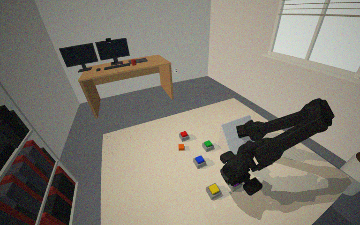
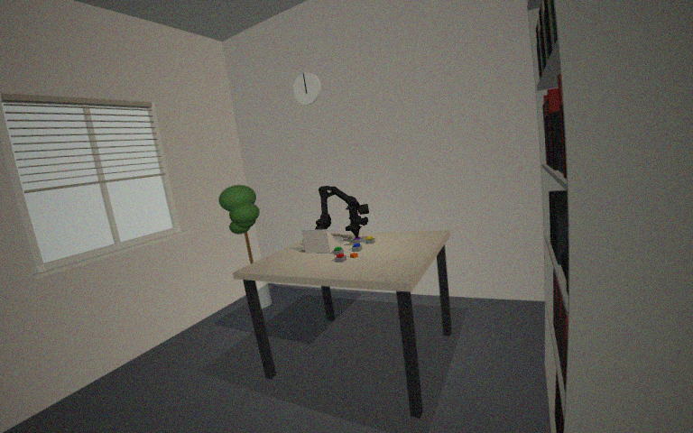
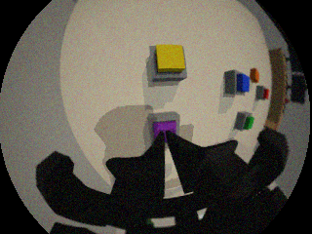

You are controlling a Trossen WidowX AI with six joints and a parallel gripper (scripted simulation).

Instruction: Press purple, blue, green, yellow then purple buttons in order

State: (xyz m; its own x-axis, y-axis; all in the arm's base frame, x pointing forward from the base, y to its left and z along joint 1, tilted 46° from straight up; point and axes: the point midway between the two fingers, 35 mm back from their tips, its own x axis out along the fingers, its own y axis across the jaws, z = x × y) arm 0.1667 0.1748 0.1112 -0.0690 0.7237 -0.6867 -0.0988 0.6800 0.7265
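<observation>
Wrist view: closed tips at purple button, contact unconfirmed

Nearest, the gripper [image 1: 236, 180] [image 2: 356, 236] [image 3: 164, 133] has its fingers pressed together, nothing between them. The tips overlap the near part of the purple button's [image 1: 236, 184] [image 2: 358, 238] [image 3: 165, 128] cap; whether they touch cannot be told. Judged step: first purple press. Recommended: centre the tips on the cap, drive straight down until it bottoms out, then lift fully clear for spring-back. A near-edge push could slip off.

Beyond purple stands the yellow button [image 1: 213, 189] [image 2: 370, 238] [image 3: 171, 58]; avoid overshooting onto it. Off right are the green button [image 1: 208, 143] [image 2: 337, 249] [image 3: 250, 122] and blue button [image 1: 199, 159] [image 2: 356, 245] [image 3: 243, 83]. Farther right, the red button [image 1: 183, 133] [image 2: 340, 255] [image 3: 266, 94] and orange block [image 1: 181, 147] [image 2: 354, 255] [image 3: 254, 75] are off limits.
</observation>
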